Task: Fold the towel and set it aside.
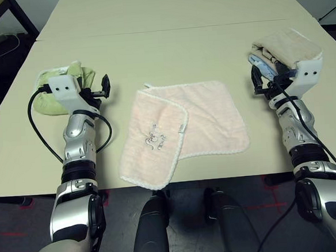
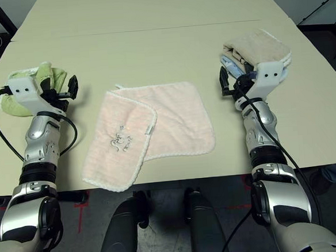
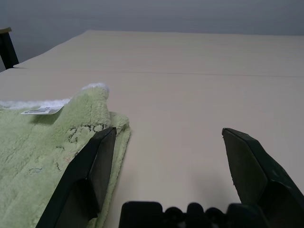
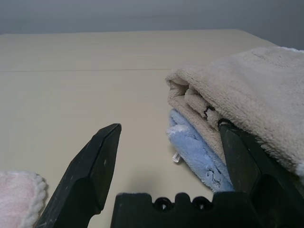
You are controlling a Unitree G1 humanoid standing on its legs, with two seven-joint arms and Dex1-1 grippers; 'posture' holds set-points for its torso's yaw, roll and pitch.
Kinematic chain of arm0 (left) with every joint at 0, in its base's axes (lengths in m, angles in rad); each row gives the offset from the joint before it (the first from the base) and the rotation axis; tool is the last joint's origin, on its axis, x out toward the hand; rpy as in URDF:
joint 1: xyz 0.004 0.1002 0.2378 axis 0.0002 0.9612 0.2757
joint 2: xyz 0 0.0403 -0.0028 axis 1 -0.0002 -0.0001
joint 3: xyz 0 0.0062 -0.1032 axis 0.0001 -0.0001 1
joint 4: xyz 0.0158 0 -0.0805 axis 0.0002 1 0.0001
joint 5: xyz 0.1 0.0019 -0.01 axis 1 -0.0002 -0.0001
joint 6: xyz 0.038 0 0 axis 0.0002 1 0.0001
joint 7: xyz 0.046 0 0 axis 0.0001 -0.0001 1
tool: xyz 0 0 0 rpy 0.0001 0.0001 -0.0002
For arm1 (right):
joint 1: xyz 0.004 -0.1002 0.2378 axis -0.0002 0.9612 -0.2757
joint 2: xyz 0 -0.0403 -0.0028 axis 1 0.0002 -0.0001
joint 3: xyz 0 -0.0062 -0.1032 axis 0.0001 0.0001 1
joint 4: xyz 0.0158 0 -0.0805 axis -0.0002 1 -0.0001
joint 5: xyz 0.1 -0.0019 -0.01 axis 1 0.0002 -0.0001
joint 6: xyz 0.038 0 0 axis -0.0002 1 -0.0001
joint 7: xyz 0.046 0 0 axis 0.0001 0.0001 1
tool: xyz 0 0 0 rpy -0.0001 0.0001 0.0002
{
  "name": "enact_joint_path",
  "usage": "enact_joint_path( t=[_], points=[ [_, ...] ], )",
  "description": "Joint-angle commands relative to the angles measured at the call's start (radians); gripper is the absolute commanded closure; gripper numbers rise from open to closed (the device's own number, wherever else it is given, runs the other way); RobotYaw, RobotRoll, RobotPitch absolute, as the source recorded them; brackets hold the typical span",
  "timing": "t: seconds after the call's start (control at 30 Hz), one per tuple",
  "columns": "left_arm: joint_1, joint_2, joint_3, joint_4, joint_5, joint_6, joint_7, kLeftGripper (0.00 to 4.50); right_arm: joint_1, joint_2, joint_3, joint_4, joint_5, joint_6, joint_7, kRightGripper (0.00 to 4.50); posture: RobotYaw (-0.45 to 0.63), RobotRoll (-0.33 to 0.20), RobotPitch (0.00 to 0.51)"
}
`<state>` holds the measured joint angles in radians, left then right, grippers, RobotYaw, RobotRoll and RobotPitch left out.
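Pink towel lies partly folded at the near tabletop edge, long axis running left-right, midway between the left hand and right hand, both open, empty and about equally near.

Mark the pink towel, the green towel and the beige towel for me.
pink towel (image 1: pixel 205 120), left eye view: flat single layer right of the folded flap.
green towel (image 3: pixel 42 156), left wrist view: its fuzzy top surface.
beige towel (image 4: pixel 256 90), right wrist view: top of the stack, above the blue one.
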<state>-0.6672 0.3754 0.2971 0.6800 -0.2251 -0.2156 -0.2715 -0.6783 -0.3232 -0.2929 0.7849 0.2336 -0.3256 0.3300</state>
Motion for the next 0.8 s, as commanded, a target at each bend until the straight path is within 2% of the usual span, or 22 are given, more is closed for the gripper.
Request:
enact_joint_path(
  t=[0.03,0.33,0.43,0.63,0.8],
  points=[
    [0.009,0.013,0.001,-0.004,-0.004,0.011,-0.015,0.00,0.024,-0.006,-0.008,-0.009,0.011,0.006,0.004,0.04,-0.02,0.000,0.177],
    [0.006,0.016,-0.001,-0.008,-0.011,0.024,-0.041,0.00,0.015,-0.006,-0.006,0.000,0.011,0.007,0.017,0.04,-0.02,0.000,0.173],
    [0.009,0.031,-0.011,-0.026,-0.024,0.049,-0.096,0.00,0.008,-0.012,-0.006,0.005,0.011,0.011,0.026,0.04,-0.01,0.000,0.177],
    [0.042,0.120,-0.044,-0.141,-0.132,0.247,-0.405,0.00,0.003,-0.017,-0.004,0.009,0.012,0.017,0.045,0.04,0.00,0.000,0.182],
    [0.069,0.207,-0.076,-0.178,-0.159,0.305,-0.614,0.00,-0.001,-0.019,0.002,0.007,0.014,0.030,0.065,0.04,0.00,0.000,0.190]
  ],
)
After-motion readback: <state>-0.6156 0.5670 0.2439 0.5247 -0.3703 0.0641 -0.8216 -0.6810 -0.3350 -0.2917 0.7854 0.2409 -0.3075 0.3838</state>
